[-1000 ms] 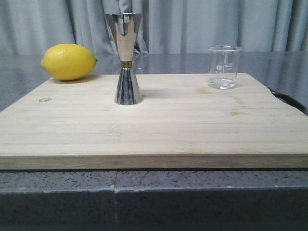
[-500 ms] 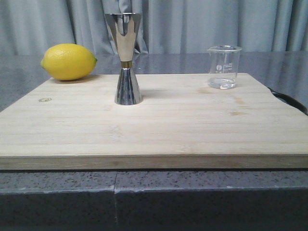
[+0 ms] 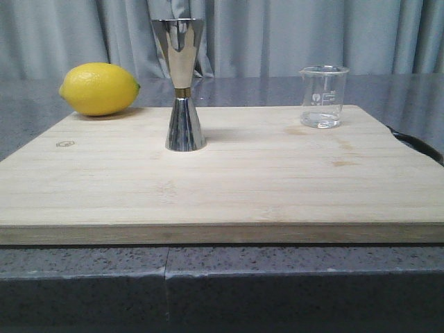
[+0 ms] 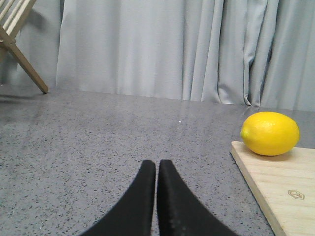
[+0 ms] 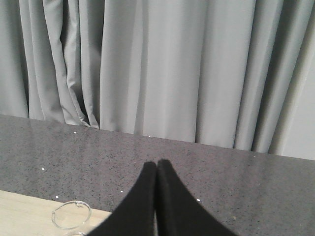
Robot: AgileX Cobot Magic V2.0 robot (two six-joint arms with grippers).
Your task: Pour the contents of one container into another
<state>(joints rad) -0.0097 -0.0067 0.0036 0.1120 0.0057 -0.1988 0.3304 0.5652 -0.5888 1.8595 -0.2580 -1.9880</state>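
The beaker (image 3: 323, 96) is seen at upper right of the board (image 3: 222, 180), the jigger (image 3: 182, 83) upper centre. Both grippers (image 4: 156, 169) (image 5: 157, 168) are closed, empty. The tall jigger could probably be toppled by a careless reach.

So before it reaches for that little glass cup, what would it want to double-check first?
1. Beaker standing upright on the board: ok.
2. Something in the beaker to pour: looks like a little clear liquid at the bottom, but cannot tell for sure.
3. Jigger upright, open end up, ready to receive: ok.
4. Space around the beaker for a claw: ok, the lemon sits at the board's far left corner, well apart.
5. Right claw open for a grasp: not ok, its fingers are pressed together.
6. Left claw out of the way: ok, shut, off the board's left side near the lemon.
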